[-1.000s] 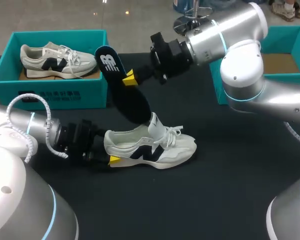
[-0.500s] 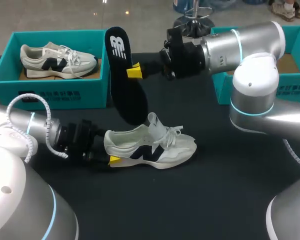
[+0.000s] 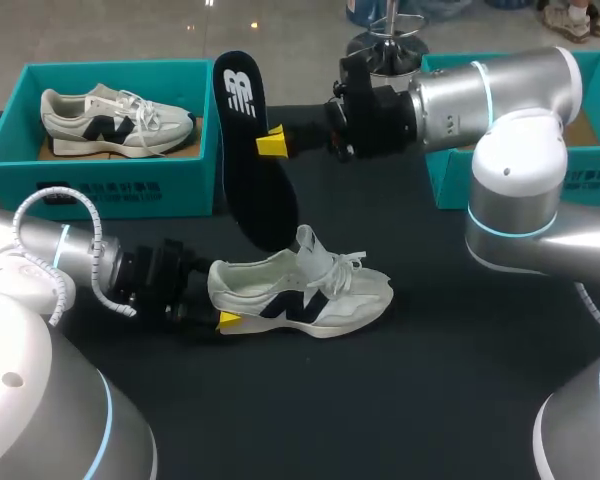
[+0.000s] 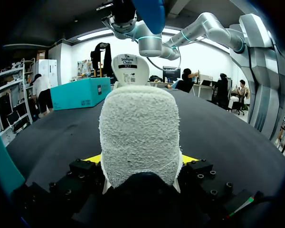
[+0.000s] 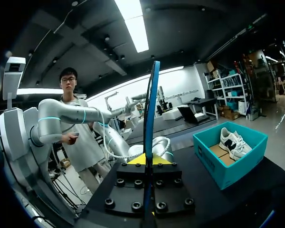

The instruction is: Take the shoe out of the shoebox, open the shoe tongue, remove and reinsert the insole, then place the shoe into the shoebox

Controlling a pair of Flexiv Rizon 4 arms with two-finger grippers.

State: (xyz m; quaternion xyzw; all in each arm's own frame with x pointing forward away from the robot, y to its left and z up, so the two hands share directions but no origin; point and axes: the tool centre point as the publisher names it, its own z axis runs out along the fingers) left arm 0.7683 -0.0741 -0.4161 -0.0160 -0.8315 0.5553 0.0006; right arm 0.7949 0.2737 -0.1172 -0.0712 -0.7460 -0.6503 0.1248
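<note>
left gripper (image 3: 223,320) was clamped on the heel of the shoe (image 3: 305,290); shoe sat on its sole on the black table (image 3: 430,390), out of the box, toe toward my right side; left wrist view agreed: heel fabric filled the gap between the fingertips (image 4: 94,158), yellow showing on both sides; right gripper (image 3: 270,144) was pinched on the insole (image 3: 250,170), holding it in the air by one long edge; insole stood close to vertical, logo end up, other end down by the shoe's opening, just beside the raised tongue (image 3: 310,245); couldn't tell if it touched the shoe; right wrist view had the insole edge-on between the fingers; teal shoebox (image 3: 100,185) on my far left held a second shoe (image 3: 110,122); second teal shoebox (image 3: 442,185) sat far right, behind the right arm (image 3: 500,110), contents mostly hidden
</note>
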